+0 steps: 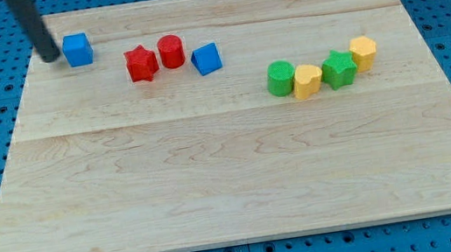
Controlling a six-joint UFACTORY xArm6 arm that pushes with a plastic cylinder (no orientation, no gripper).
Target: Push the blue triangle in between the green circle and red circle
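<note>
The blue triangle (207,59) lies at the view's upper middle, just right of the red circle (171,51), close to it. The green circle (281,77) lies further right and a little lower, with a gap between it and the triangle. My tip (49,56) rests at the view's upper left, just left of a blue cube (77,50), far from the triangle.
A red star (141,64) touches the red circle's left side. A yellow heart (308,81), a green star (339,68) and a yellow hexagon (363,52) run in a row right of the green circle. The wooden board (234,187) lies on a blue pegboard.
</note>
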